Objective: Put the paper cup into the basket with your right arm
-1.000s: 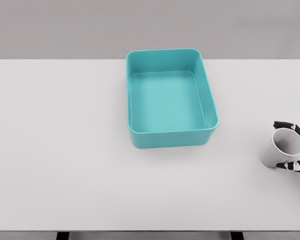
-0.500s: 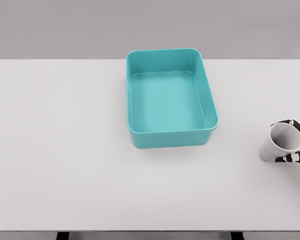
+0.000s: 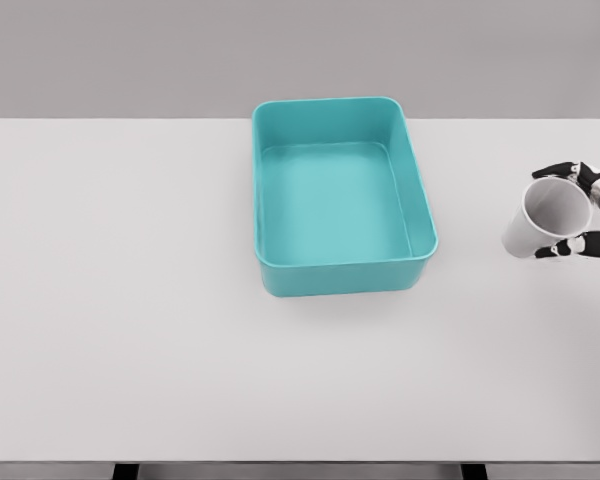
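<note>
A wide white table (image 3: pixel 130 330) is filling most of what I am seeing, running from the grey wall at twelve o'clock down to its near edge at six o'clock, where two dark legs are just peeking out below.

Sitting on it, a little toward twelve o'clock from the middle, is the teal basket (image 3: pixel 420 195), a rectangular tub with rounded corners and tall, smooth walls. Its long sides are running away from me, and its pale teal floor is showing with nothing lying on it.

Over at three o'clock from the basket, near the table's right edge and well apart from the tub, the paper cup (image 3: pixel 542 220) is being held tilted. Its open mouth is facing up and toward me, and its narrower base is pointing down toward the basket's side. I cannot tell whether the base is touching the tabletop or hanging just above it.

The right hand (image 3: pixel 592 212) is reaching in from the right edge, only partly in view, and it is pinching the cup: dark fingers (image 3: pixel 560 170) are curling over the rim on the far side, while another dark digit is pressing against the near side of the wall. The arm behind it is cut off by the edge.
</note>
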